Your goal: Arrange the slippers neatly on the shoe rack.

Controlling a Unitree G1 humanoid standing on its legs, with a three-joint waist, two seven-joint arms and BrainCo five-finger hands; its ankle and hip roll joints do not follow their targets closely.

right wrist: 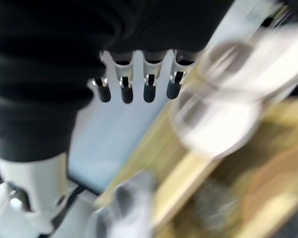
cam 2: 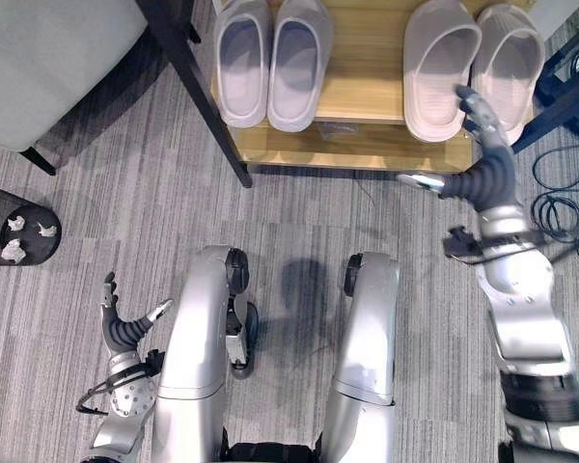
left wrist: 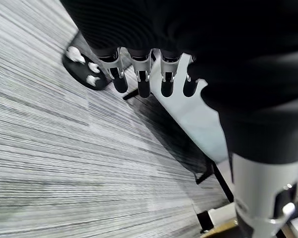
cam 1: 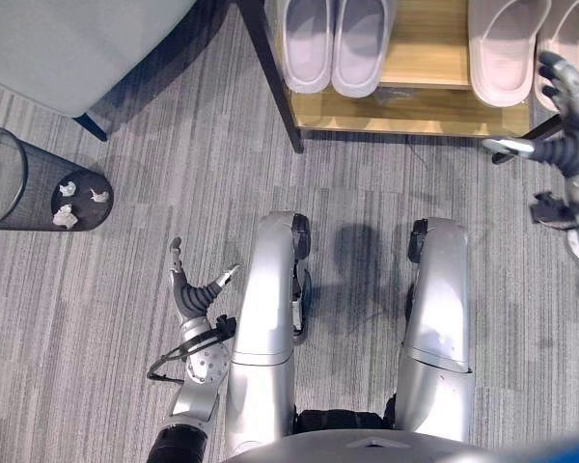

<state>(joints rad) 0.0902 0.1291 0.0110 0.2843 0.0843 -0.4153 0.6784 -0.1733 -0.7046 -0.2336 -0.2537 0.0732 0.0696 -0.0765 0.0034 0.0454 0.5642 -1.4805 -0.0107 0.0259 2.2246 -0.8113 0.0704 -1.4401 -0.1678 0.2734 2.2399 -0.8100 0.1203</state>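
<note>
Two pairs of pale slippers stand toes-away on the wooden shoe rack [cam 2: 367, 135]. The left pair [cam 2: 270, 63] sits side by side, and the right pair [cam 2: 468, 68] sits at the rack's right end. My right hand [cam 2: 482, 174] hovers open in front of the right pair, fingers straight and reaching over the rightmost slipper's heel, holding nothing. Low at the left, my left hand [cam 2: 125, 328] hangs open above the carpet, away from the rack. In the right wrist view the slippers [right wrist: 228, 99] are blurred past the straight fingers [right wrist: 134, 87].
A black mesh bin [cam 1: 39, 188] with crumpled paper stands on the carpet at the left. A grey upholstered seat [cam 1: 68, 48] with dark legs fills the far left. The rack's black leg [cam 2: 207, 106] slants down between seat and slippers. Cables [cam 2: 560, 203] lie right of the rack.
</note>
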